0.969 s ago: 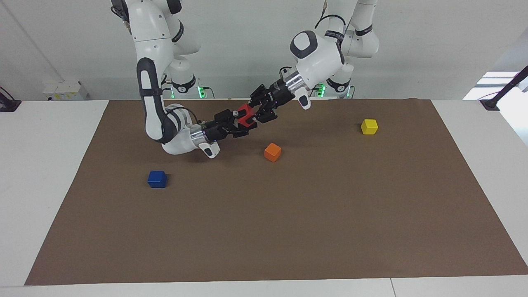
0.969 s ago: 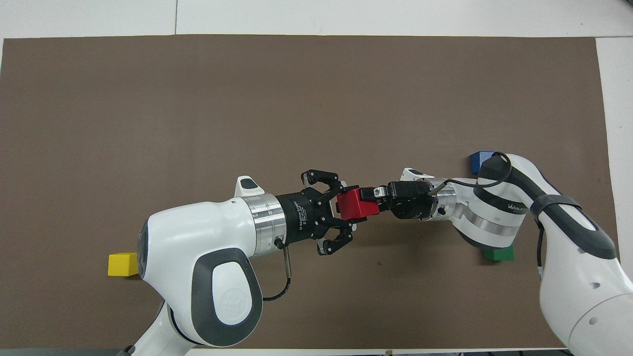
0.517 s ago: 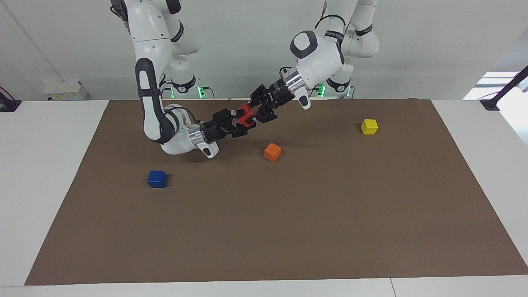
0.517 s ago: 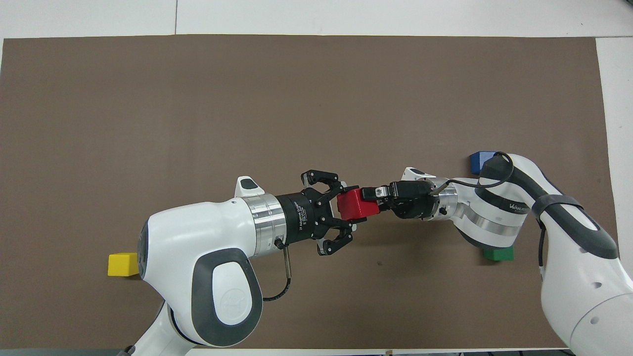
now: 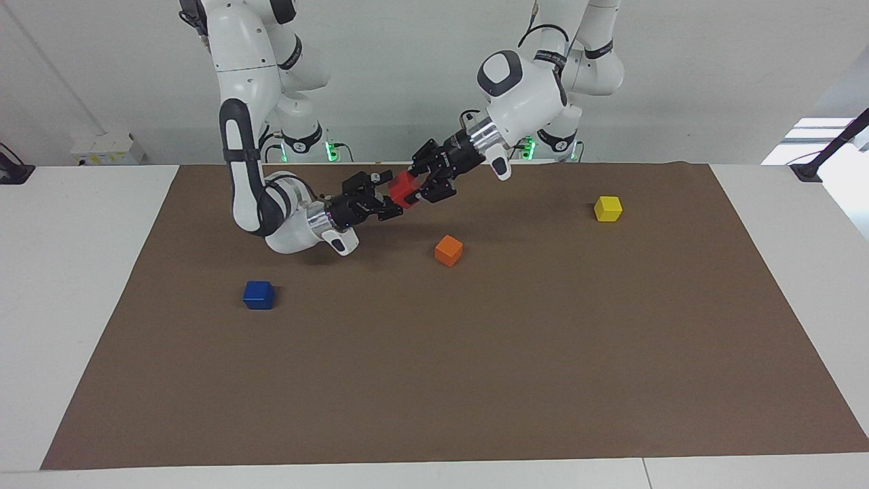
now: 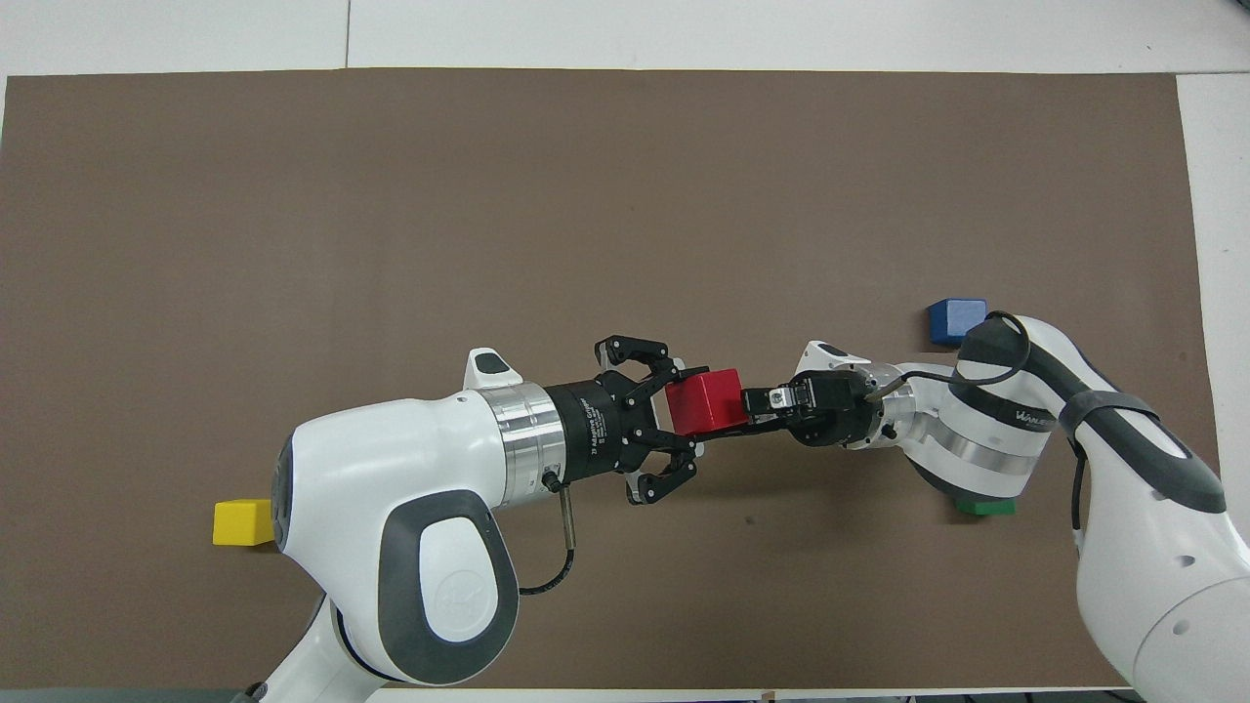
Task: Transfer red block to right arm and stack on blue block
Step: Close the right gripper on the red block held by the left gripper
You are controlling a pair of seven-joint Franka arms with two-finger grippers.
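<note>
The red block [image 5: 405,188] [image 6: 705,400] hangs above the brown mat, over its middle strip close to the robots. My left gripper [image 5: 417,187] [image 6: 684,410] is shut on it, fingertips pressed to the cube and outer links splayed. My right gripper [image 5: 385,195] [image 6: 747,412] is open and points at the block's free end. One of its fingers [image 6: 762,398] shows beside the cube, and I cannot tell whether it touches. The blue block [image 5: 259,295] [image 6: 955,320] sits on the mat toward the right arm's end, farther from the robots than the grippers.
An orange cube [image 5: 449,250] lies on the mat, farther from the robots than the held block. A yellow cube [image 5: 607,208] [image 6: 243,521] sits toward the left arm's end. A green cube [image 6: 986,507] peeks out from under the right arm's wrist.
The right gripper has drawn back a little toward its own end, risen and turned its wrist; its fingers no longer overlap the cube as much. The left gripper and red block stayed put.
</note>
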